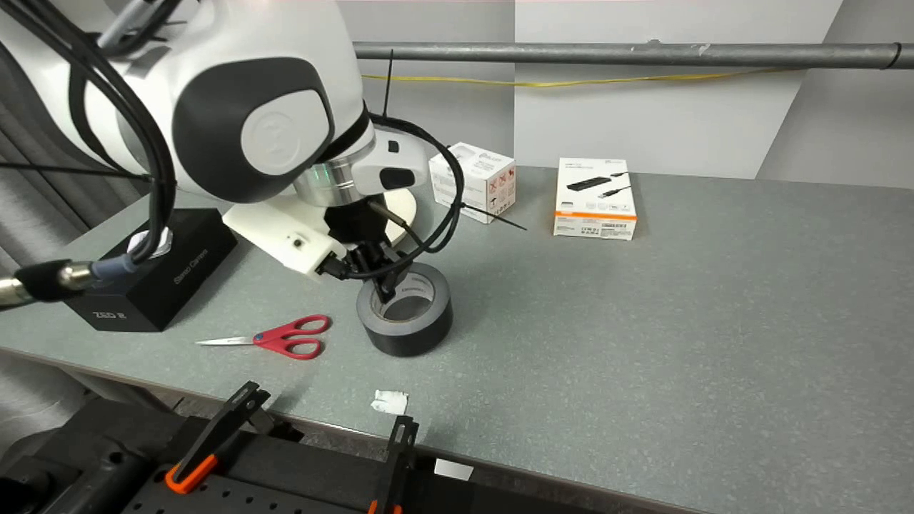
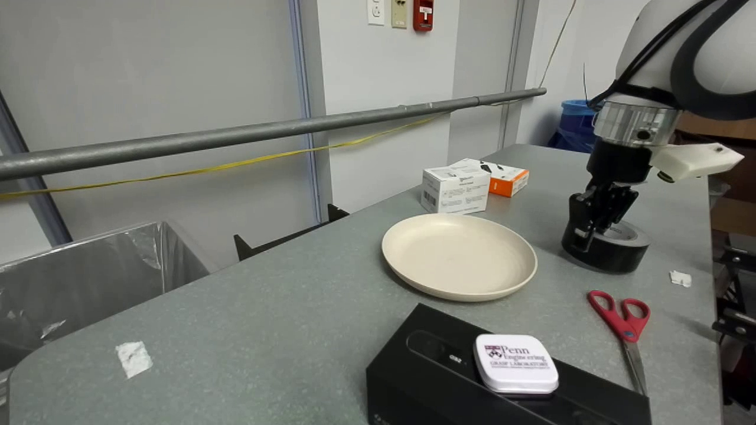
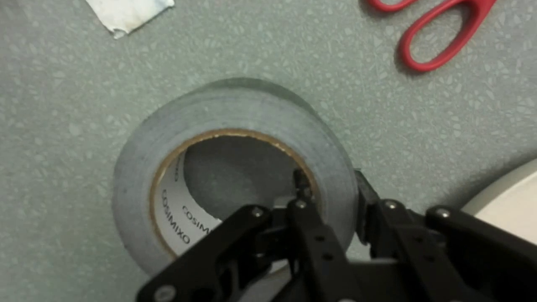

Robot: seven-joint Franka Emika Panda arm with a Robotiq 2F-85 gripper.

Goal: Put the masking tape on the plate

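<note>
The masking tape (image 1: 414, 338) is a thick dark grey-black roll lying flat, seemingly on the grey table. It also shows in an exterior view (image 2: 617, 257) and fills the middle of the wrist view (image 3: 235, 107). My gripper (image 3: 331, 191) straddles the roll's wall on the side towards the plate. One finger is inside the centre hole and the other is against the outer side; both appear to touch the tape. The gripper also shows in both exterior views (image 1: 389, 285) (image 2: 590, 227). The cream plate (image 2: 460, 254) stands beside the roll; the arm partly hides it in an exterior view (image 1: 405, 213).
Red scissors (image 1: 285, 338) lie near the tape. A black box (image 2: 425, 360) with a white tin (image 2: 517, 363) on it stands near the plate. A white box (image 1: 480, 182) and an orange-white box (image 1: 595, 198) stand at the back. A paper scrap (image 1: 390, 402) lies near the table edge.
</note>
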